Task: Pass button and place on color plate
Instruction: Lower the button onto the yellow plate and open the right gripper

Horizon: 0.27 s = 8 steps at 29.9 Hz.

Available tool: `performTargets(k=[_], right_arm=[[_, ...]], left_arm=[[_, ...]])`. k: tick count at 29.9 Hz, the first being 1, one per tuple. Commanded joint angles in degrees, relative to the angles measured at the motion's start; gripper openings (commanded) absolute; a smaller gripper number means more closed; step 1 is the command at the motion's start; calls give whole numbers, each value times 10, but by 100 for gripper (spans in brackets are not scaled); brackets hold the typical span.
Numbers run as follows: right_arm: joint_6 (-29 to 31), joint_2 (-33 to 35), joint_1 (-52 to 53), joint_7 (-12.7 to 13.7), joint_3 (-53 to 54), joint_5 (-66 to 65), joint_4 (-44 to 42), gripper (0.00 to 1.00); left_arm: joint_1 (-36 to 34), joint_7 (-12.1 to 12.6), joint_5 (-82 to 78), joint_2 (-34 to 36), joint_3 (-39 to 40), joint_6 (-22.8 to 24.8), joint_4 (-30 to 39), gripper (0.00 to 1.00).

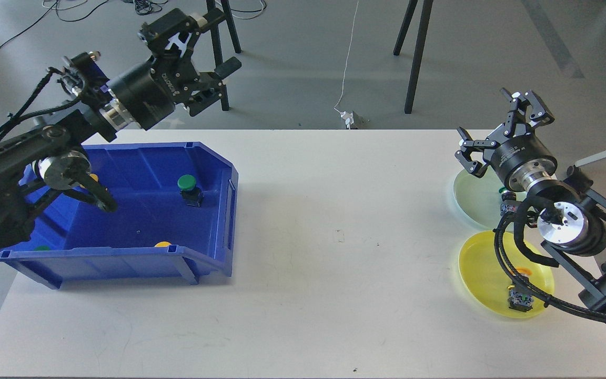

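My left gripper (219, 41) is open and empty, raised beyond the back edge of the blue bin (213, 247). In the bin stand a green button (188, 184), a yellow button (162, 244) at the front wall, and others partly hidden at the left. My right gripper (498, 127) is open and empty, raised above the back of the pale green plate (471, 192). A green button (508, 202) lies on that plate, mostly hidden behind my right wrist. The yellow plate (484, 273) holds a button (520, 301) lying near its front edge.
The white table (345, 237) spans the view between the bin and the plates. Tripod legs (413, 58) and cables stand on the floor beyond the table's back edge. My right arm's cables hang over the yellow plate.
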<state>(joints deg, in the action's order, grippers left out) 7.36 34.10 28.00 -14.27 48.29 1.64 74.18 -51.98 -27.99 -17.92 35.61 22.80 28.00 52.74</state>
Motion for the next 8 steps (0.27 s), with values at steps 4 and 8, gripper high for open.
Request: performTargets(k=[4,8], right_arm=[[206,59,0,-17,-8,13,-24,99],[206,55,9,-17,-6,26,-28,98]], left_arm=[[94,0,74,-9,54,0,-120,97],[119,0,74,-33,86,0,-118,98]])
